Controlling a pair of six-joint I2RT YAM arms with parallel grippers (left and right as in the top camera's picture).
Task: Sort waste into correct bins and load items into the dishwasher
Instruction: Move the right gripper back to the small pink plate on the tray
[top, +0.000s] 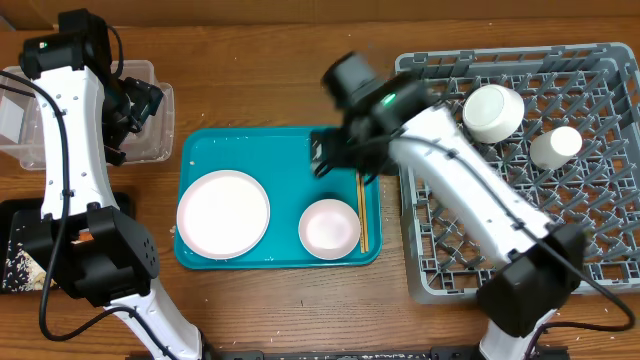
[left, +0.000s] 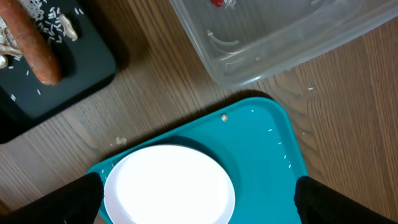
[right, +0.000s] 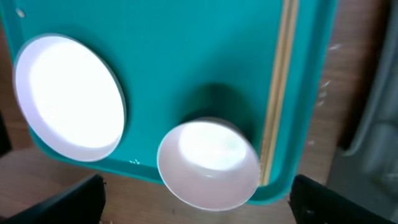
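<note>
Overhead as a clock face: teal tray (top: 285, 150) at ctr, grey dish rack (top: 600, 200) at 3 o'clock, clear tub (top: 155, 145) at 10 o'clock, black tray (top: 20, 225) at 8 o'clock. On the teal tray, the large white plate (top: 223, 212) sits toward 9 o'clock and the smaller white dish (top: 329, 227) toward 4 o'clock. The chopsticks (top: 362, 212) lie just beside the dish at its 3 o'clock, along the tray's rt rim, running 12 to 6. In the rack's upper part are the white bowl (top: 493, 112) and, near it at its 4 o'clock, the small white cup (top: 556, 146), not touching. L gripper (left: 199, 202) is at 10 o'clock by the tub's rt end. Its fingers (left: 68, 199) are spread wide w/ nothing btw them, and the plate shows below. L wrist view: orange stick (left: 37, 46) lies on the black tray w/ pale scraps (left: 65, 25) and rice grains. The red wrapper (left: 217, 3) is in the tub, only a bit of it showing at the top edge. R gripper (right: 202, 199) hangs over the teal tray's rt half, approx 1 o'clock of ctr, jaws wide apart and empty. R wrist view has the dish and chopsticks under it, neither touched.
</note>
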